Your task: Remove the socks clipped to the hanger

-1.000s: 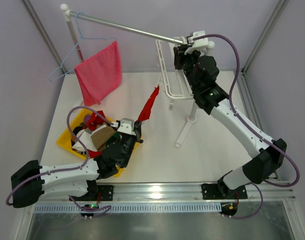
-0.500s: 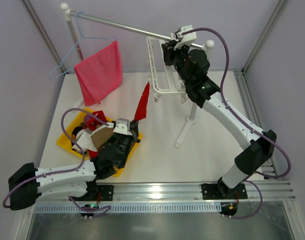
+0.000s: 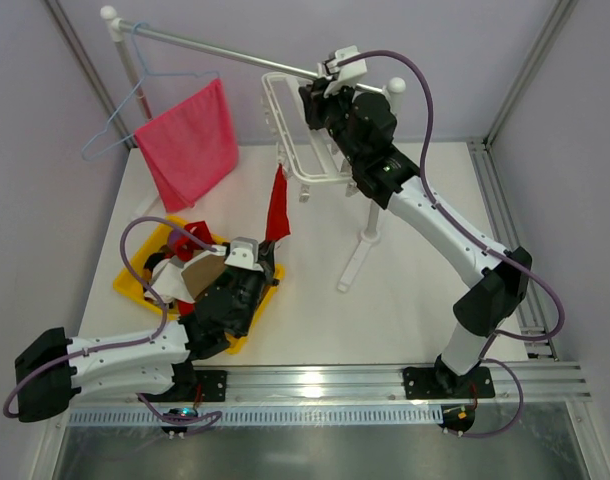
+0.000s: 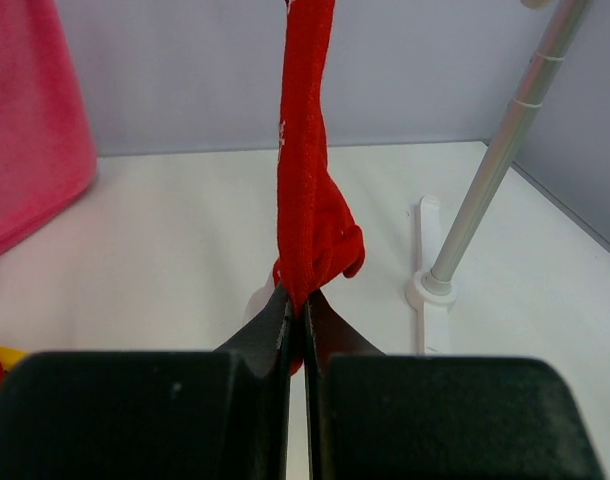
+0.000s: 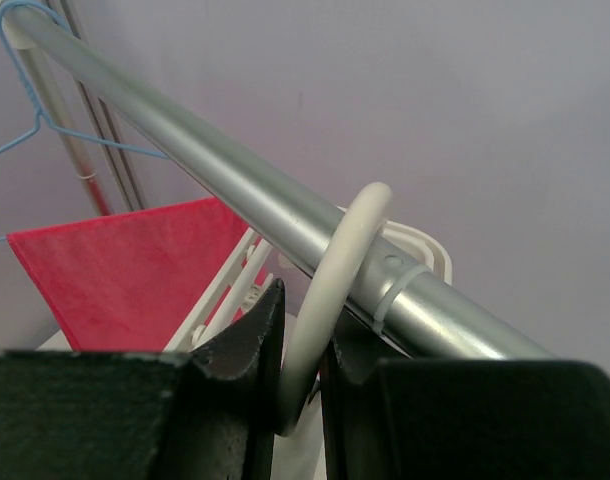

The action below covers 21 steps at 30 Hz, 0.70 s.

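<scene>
Gently now: a limp sock on a tight clip

The red sock point(image 4: 307, 200) hangs from the white hanger point(image 3: 307, 177), drawn down to your left gripper point(image 4: 297, 300), which is clenched on its lower end. It looks light, soft and stretchy, so expect it to give before the clip lets go. Grip bunched fabric, not a thin edge. Your right gripper point(image 5: 303, 330) is clamped on the hanger's hook point(image 5: 357, 215) at the metal rail point(image 5: 185, 140).
</scene>
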Available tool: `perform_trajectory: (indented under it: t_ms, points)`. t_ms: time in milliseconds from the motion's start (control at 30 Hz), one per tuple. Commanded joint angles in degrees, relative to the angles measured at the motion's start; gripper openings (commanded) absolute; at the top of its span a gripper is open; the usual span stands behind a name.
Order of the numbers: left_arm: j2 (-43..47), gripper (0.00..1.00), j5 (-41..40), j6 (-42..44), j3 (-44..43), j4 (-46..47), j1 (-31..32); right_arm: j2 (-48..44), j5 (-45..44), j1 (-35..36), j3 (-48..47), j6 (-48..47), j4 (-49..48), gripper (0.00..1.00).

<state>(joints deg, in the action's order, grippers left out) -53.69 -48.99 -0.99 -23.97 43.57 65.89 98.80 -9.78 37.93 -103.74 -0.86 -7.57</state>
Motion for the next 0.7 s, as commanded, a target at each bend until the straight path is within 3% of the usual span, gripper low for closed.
perform_trajectory:
  t_ms: [0, 167, 200, 300, 400, 667]
  points:
    - [1.0, 0.0, -1.5, 0.3, 0.1, 0.5, 0.2, -0.5, 1.8, 0.8, -2.9, 0.6, -0.6, 0.2]
    - [0.3, 0.0, -1.3, 0.6, -0.6, -0.9, 0.2, -2.4, -2.8, 0.8, -0.1, -0.5, -0.8, 0.25]
    - [0.3, 0.0, -1.0, 0.6, -0.6, -0.9, 0.1, -3.7, -3.7, 0.8, 0.5, -0.9, -1.0, 0.44]
    - [-0.3, 0.0, -0.8, 0.5, -0.7, -0.8, 0.2, -7.3, -6.5, 0.7, 5.2, -2.5, -2.4, 0.79]
    - [-1.6, 0.0, -0.1, 0.2, -1.3, -0.7, 0.2, -10.6, -9.2, 0.8, 8.8, -3.7, -4.4, 0.86]
    - [-5.4, 0.0, 2.2, -1.0, -2.9, -0.7, 0.2, -23.5, -11.9, 0.8, 22.4, -5.9, -10.4, 0.89]
